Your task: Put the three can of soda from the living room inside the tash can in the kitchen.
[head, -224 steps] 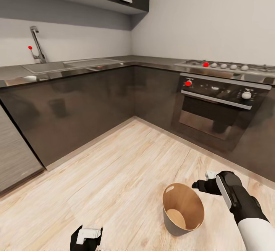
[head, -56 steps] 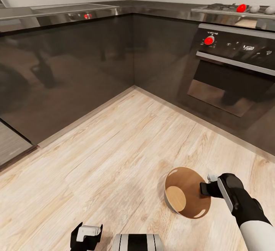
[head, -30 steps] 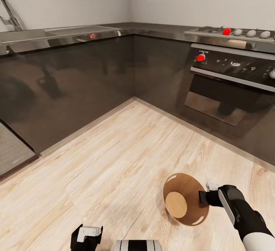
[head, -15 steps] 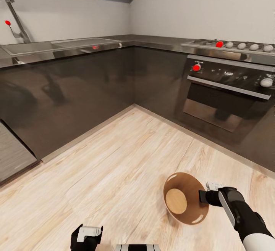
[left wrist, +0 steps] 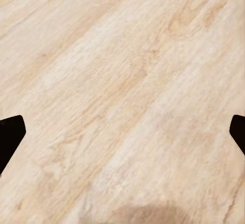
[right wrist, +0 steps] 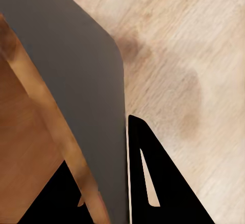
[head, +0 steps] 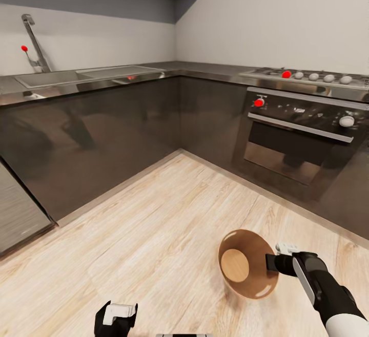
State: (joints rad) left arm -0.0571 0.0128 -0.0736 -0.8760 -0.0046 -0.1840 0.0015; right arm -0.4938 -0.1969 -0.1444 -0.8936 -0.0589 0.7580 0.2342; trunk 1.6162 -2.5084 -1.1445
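Head view of the kitchen: the tash can point(head: 249, 270) sits at about 5 o'clock above the pale plank floor point(head: 154, 234), its mouth tilted toward the camera. The right gripper point(head: 271, 262) has its fingers clamped across the can's rim at 3 o'clock, one finger point(right wrist: 153, 183) outside the wall. The left gripper point(head: 117, 319), at 7 o'clock, holds its fingertips point(left wrist: 10, 134) wide apart over bare floor.

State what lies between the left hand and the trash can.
Bare plank floor separates the left hand from the trash can, seen in the head view.
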